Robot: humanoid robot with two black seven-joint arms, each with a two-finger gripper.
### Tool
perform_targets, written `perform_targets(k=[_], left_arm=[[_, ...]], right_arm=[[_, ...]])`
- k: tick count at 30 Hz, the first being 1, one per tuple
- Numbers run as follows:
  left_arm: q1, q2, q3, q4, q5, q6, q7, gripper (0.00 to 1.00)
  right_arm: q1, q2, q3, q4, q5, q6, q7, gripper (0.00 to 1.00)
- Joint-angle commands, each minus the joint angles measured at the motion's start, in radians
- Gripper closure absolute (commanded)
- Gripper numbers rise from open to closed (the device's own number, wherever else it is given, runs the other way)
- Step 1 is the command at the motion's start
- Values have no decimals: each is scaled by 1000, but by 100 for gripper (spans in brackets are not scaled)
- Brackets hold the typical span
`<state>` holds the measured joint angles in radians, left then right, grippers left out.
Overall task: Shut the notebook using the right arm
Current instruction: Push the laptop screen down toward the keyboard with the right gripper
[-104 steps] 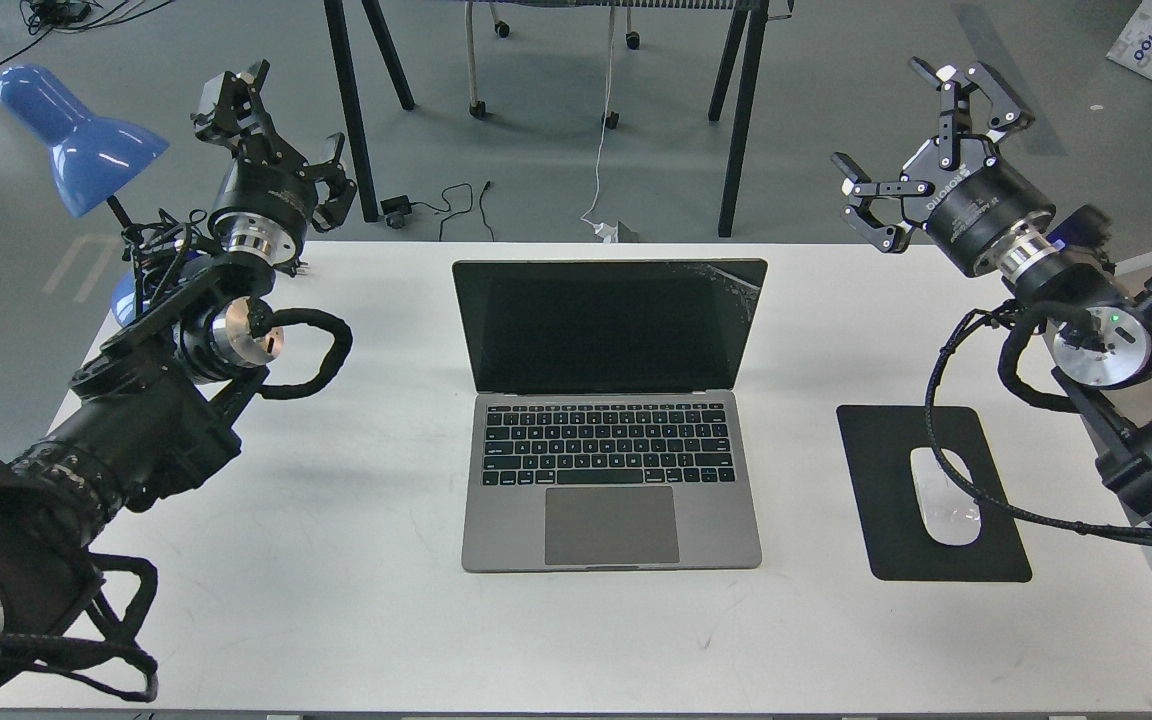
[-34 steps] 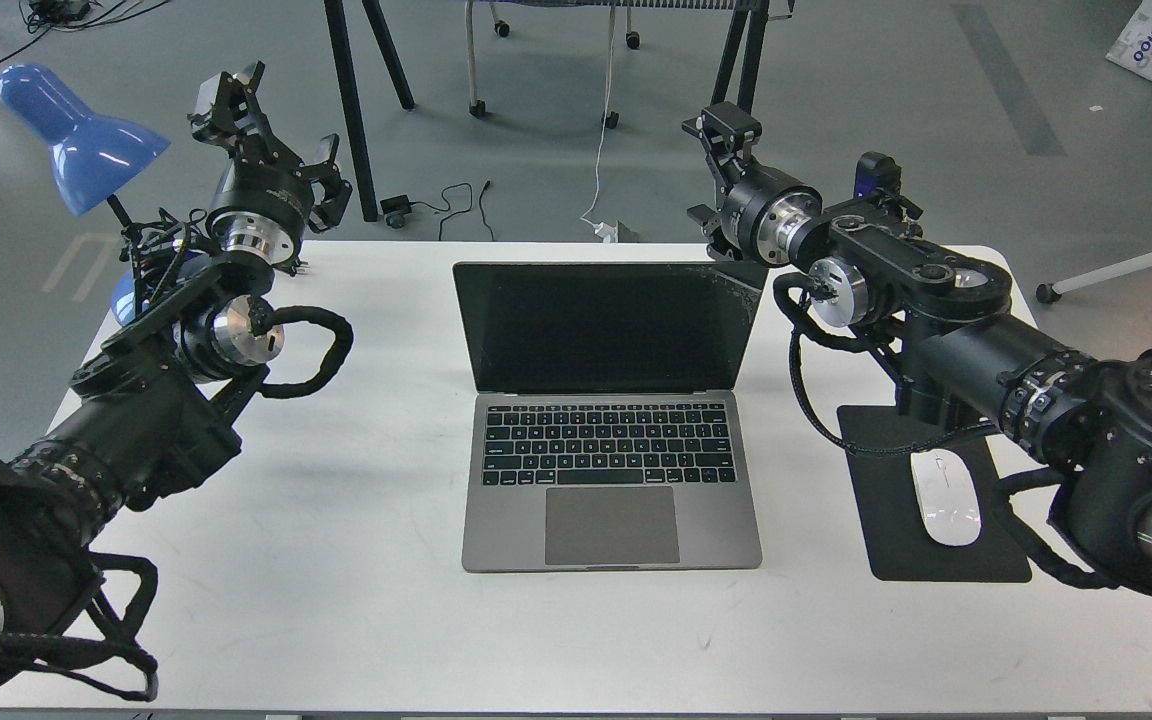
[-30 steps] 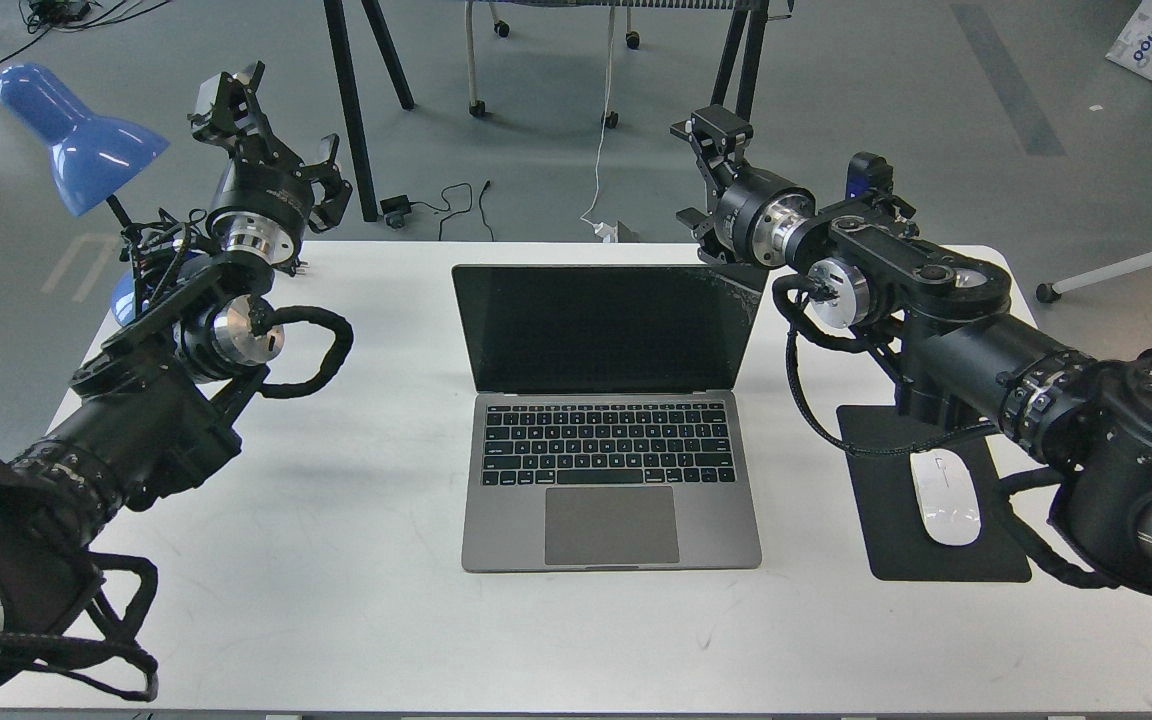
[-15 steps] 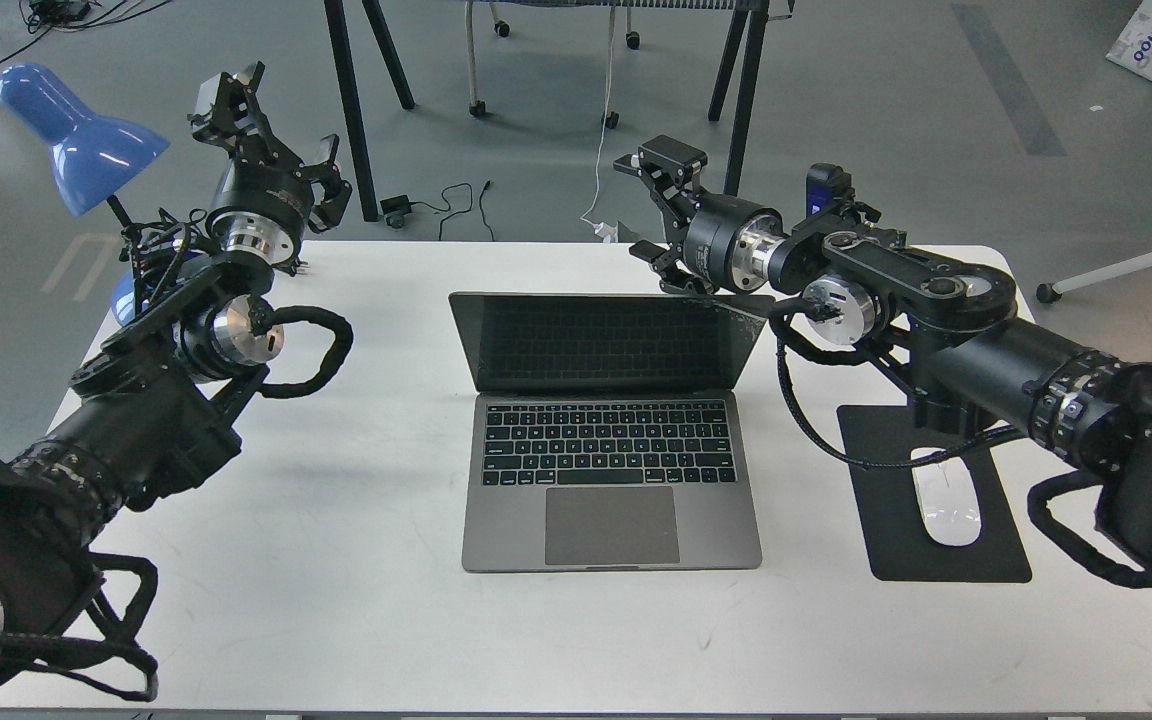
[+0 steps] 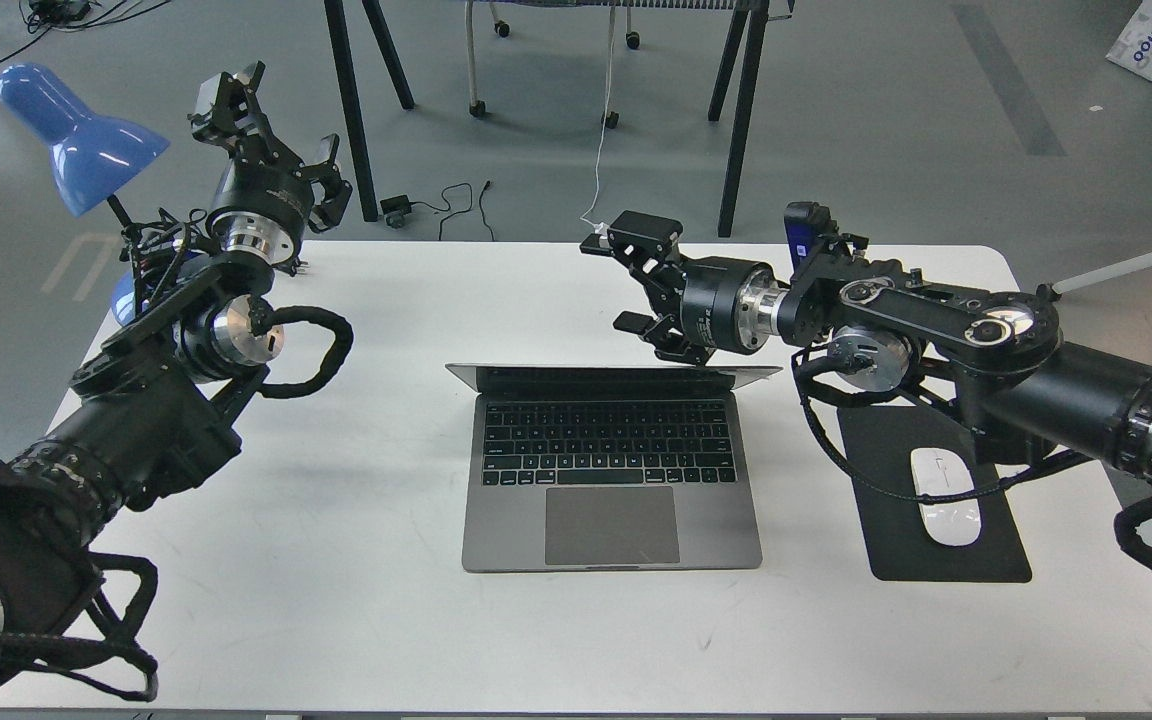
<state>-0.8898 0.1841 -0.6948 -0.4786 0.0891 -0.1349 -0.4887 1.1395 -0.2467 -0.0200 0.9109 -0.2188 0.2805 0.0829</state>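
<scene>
Pushing the MacBook (image 5: 612,470) lid down from behind at frame centre, the right gripper (image 5: 641,285), fingers spread and empty, should next press it fully flat.

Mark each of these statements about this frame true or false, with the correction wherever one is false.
1. The notebook is fully closed. False: its lid is tipped far forward but the keyboard is still visible.
2. The right pincer is at the back of the lid, near its right half. True.
3. The white mouse lies on the black mouse pad. True.
4. The left pincer is pressing on the notebook. False: it is raised near the blue lamp, well clear of the notebook.
5. The mouse pad lies to the left of the notebook. False: it lies to the right, on the white table.
</scene>
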Motion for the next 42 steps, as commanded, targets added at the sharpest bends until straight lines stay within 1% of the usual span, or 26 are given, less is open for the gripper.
perform_targets(k=[1, 9, 17, 21, 26, 35, 42], left_arm=[[0, 0, 0, 0, 0, 0, 0, 0], [0, 1, 0, 0, 0, 0, 0, 0], [0, 1, 0, 0, 0, 0, 0, 0], [0, 1, 0, 0, 0, 0, 0, 0], [0, 1, 0, 0, 0, 0, 0, 0], [0, 1, 0, 0, 0, 0, 0, 0], [0, 1, 0, 0, 0, 0, 0, 0]], right_arm=[[-1, -3, -35, 14, -1, 2, 0, 0], [-3, 7, -120, 16, -17, 12, -2, 0], [-10, 12, -129, 62, -51, 12, -5, 0], [-29, 12, -130, 62, -85, 14, -12, 0], [-69, 15, -130, 60, -160, 12, -37, 0], [-138, 52, -130, 39, -258, 2, -46, 0], [-161, 53, -130, 20, -263, 0, -48, 0]])
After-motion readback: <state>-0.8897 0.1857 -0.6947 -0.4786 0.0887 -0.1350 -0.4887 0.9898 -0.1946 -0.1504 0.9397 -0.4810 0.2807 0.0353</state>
